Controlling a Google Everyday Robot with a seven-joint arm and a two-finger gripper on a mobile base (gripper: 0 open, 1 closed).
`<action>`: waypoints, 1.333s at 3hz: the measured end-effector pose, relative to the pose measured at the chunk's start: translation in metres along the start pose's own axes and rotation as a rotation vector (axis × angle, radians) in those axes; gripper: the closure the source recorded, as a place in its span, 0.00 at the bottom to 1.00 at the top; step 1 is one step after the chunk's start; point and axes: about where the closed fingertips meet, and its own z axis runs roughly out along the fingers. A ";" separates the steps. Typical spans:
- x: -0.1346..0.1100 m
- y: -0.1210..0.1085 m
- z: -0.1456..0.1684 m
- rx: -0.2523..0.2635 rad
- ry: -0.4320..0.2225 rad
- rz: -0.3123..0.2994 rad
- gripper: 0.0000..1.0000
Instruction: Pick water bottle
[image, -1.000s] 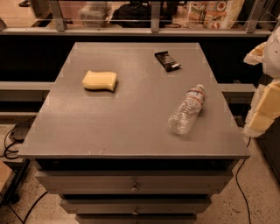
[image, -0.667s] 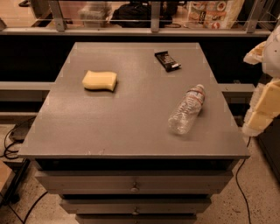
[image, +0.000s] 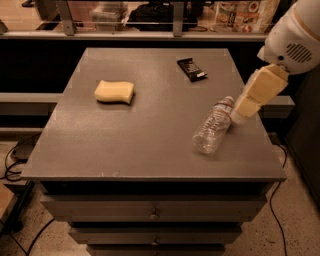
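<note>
The water bottle (image: 214, 127) is clear crinkly plastic with a white cap and a red-and-white label band. It lies on its side near the right edge of the grey table (image: 125, 140), cap pointing to the far right. My gripper (image: 240, 117) hangs on the cream-coloured arm (image: 262, 87) that comes in from the upper right. Its tip is just to the right of the bottle's neck, close to the cap and high over the table top. Nothing shows in its hold.
A yellow sponge (image: 114, 92) lies on the left half of the table. A black snack bar (image: 192, 69) lies at the far middle. Drawers (image: 152, 212) sit below the table top. A railing and shelf run behind. Cables (image: 15, 160) lie on the floor at left.
My arm has moved left from beside the table's right edge to over the table, ending next to the bottle's neck. The bottle, sponge and snack bar have not moved.
</note>
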 end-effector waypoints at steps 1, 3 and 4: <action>-0.002 -0.003 0.006 -0.006 0.006 0.122 0.00; 0.013 -0.004 0.050 -0.087 0.055 0.318 0.00; 0.019 -0.003 0.081 -0.155 0.035 0.474 0.00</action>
